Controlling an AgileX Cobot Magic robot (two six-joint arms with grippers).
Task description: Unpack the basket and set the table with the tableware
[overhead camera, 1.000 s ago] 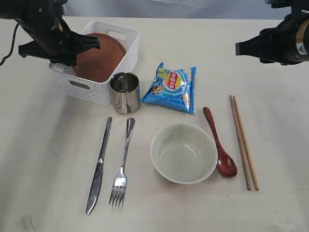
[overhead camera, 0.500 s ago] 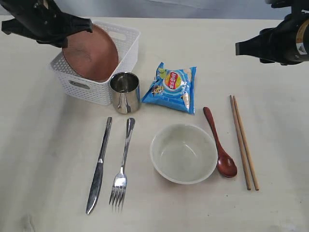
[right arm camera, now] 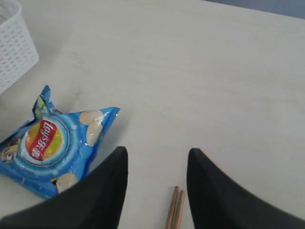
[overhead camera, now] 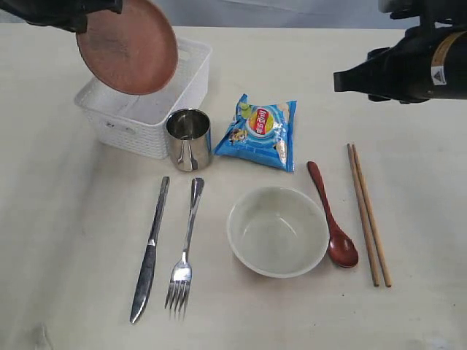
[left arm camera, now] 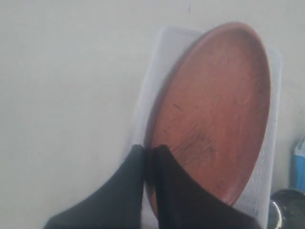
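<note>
My left gripper (left arm camera: 150, 149) is shut on the rim of the reddish-brown plate (overhead camera: 128, 45) (left arm camera: 214, 109), which hangs tilted in the air above the white basket (overhead camera: 191, 80) (left arm camera: 274, 143). On the table (overhead camera: 66, 219) lie the steel cup (overhead camera: 188, 138), knife (overhead camera: 149, 249), fork (overhead camera: 185, 248), cream bowl (overhead camera: 277, 230), dark red spoon (overhead camera: 332, 216) and chopsticks (overhead camera: 368, 213) (right arm camera: 174, 208). My right gripper (right arm camera: 157, 157) is open, high above the chopsticks' far ends, holding nothing; in the exterior view it shows at the upper right.
A blue chip bag (overhead camera: 259, 133) (right arm camera: 50, 145) lies between the cup and the spoon. The basket's corner (right arm camera: 12, 43) shows in the right wrist view. Bare tabletop lies left of the knife and along the far edge.
My left gripper has lifted the plate up out of the basket, and it now hangs clear above the rim. The right arm has shifted slightly left.
</note>
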